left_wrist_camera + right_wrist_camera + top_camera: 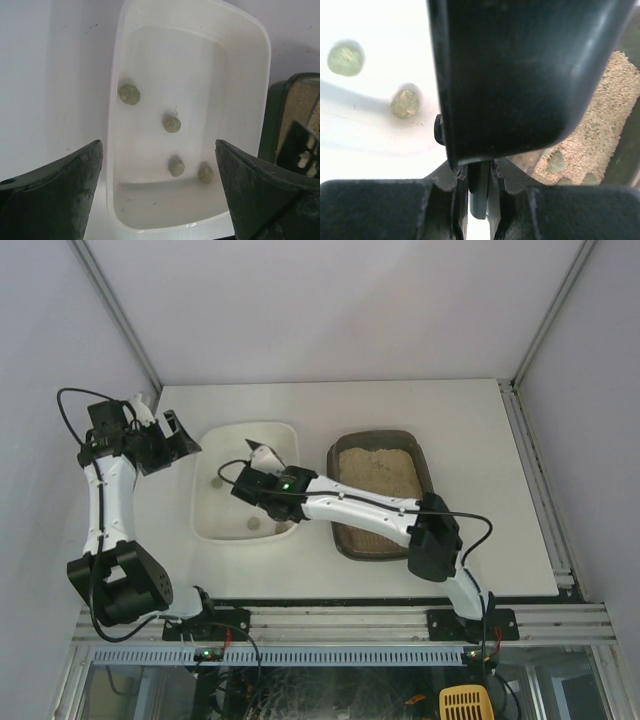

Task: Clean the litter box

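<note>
1. Over at the near-middle of the surface (480,440), the right hand (255,477) reaches leftward above a white tray (245,427), clamped tight on a black scoop (510,75).
2. Four greenish clumps (129,94) lie in that tray.
3. Just beside the tray, on its right, sits the litter box (375,436), holding beige litter.
4. Farther back on the left, the left hand (159,147) hangs spread wide, holding nothing.

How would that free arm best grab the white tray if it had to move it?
Probably grip the tray by its long wall away from the litter box, nearest the open left gripper: come down from above, one finger inside, one outside. That upright wall looks thin enough to pinch, and this side is clear of the right gripper holding the scoop.
</note>
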Controlling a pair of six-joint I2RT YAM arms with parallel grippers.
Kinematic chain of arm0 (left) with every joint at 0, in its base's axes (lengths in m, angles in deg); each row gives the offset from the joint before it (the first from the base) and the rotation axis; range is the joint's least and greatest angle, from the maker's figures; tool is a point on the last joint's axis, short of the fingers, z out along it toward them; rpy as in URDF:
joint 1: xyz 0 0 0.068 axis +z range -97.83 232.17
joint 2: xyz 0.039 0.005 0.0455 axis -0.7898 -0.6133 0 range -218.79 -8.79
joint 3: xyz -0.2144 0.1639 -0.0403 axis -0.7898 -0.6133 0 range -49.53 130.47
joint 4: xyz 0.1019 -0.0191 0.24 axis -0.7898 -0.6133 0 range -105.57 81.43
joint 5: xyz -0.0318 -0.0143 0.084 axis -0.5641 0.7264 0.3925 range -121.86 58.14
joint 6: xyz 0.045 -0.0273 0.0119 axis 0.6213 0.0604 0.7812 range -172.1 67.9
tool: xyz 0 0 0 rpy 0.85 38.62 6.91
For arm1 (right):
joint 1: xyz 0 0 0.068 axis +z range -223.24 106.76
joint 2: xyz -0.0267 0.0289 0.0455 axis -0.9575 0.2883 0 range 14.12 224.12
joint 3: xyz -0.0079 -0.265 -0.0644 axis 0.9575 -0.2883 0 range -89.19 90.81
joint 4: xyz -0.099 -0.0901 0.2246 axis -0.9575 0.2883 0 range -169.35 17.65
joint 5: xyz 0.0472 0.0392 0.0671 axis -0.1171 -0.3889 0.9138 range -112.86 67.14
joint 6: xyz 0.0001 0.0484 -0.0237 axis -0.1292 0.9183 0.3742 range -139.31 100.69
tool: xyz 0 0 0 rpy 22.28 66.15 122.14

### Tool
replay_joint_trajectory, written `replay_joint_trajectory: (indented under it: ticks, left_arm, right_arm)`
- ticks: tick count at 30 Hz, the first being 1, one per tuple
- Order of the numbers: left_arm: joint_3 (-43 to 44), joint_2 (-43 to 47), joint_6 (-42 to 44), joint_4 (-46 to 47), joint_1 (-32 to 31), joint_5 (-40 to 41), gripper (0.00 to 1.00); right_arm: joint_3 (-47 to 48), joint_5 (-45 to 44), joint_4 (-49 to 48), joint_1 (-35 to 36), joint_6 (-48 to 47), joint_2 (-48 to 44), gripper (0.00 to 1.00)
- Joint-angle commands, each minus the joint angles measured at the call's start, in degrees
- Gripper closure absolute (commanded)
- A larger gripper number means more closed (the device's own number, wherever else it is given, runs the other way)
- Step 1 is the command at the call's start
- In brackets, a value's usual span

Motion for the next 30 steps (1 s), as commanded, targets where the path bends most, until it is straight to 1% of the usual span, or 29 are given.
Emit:
replay_joint_trajectory:
  ticks: [1,6,8,10,11,13,16,18,23,24,25,28,30]
  left_arm:
    - [-1.0,1.9,-1.4,2.7,-0.3,-0.9,0.03]
    - [-0.4,1.8,-2.1,3.3,-2.2,-0.1,0.03]
    - [-0.2,1.7,-2.0,3.6,-5.1,3.7,0.03]
    - [1.3,1.0,0.8,2.9,-12.1,13.0,0.04]
    - [1.6,0.7,1.9,3.1,-17.9,17.2,0.04]
    - [2.0,-0.2,1.1,4.1,-24.7,20.4,0.03]
    - [3.8,-3.0,-4.9,4.9,-32.9,20.6,0.02]
    - [4.8,-5.0,-9.6,6.0,-37.3,20.9,0.01]
    - [8.7,-9.9,-20.2,8.1,-47.2,27.7,0.00]
    - [9.4,-10.9,-22.4,8.8,-47.6,28.4,0.00]
    - [9.7,-12.0,-24.7,9.8,-49.5,29.1,0.00]
    - [10.6,-15.8,-31.9,11.8,-51.0,29.0,0.00]
    - [12.8,-19.6,-33.6,11.4,-52.6,28.7,0.00]
  right_arm:
    - [-4.1,2.4,-5.7,-2.0,1.8,-12.1,1.00]
    - [-15.8,11.0,-10.2,-5.7,3.7,-23.5,1.00]
    - [-21.9,16.6,-12.5,-7.8,5.3,-27.9,1.00]
    - [-29.9,22.0,-15.8,-11.1,7.7,-33.2,1.00]
    - [-33.6,24.0,-17.5,-12.8,9.0,-36.2,1.00]
    - [-41.2,26.7,-20.0,-16.9,12.0,-43.2,1.00]
    - [-49.9,27.6,-22.4,-20.5,16.4,-52.3,1.00]
    - [-53.9,26.1,-23.3,-21.4,19.4,-58.2,1.00]
    - [-62.0,22.3,-24.2,-22.4,25.7,-72.0,1.00]
    - [-63.1,21.7,-24.1,-22.6,26.5,-74.8,1.00]
    - [-64.2,21.2,-23.8,-22.9,27.3,-77.1,1.00]
    - [-66.1,20.7,-21.5,-24.3,29.1,-83.8,1.00]
    - [-66.8,20.8,-19.7,-25.2,30.0,-87.8,1.00]
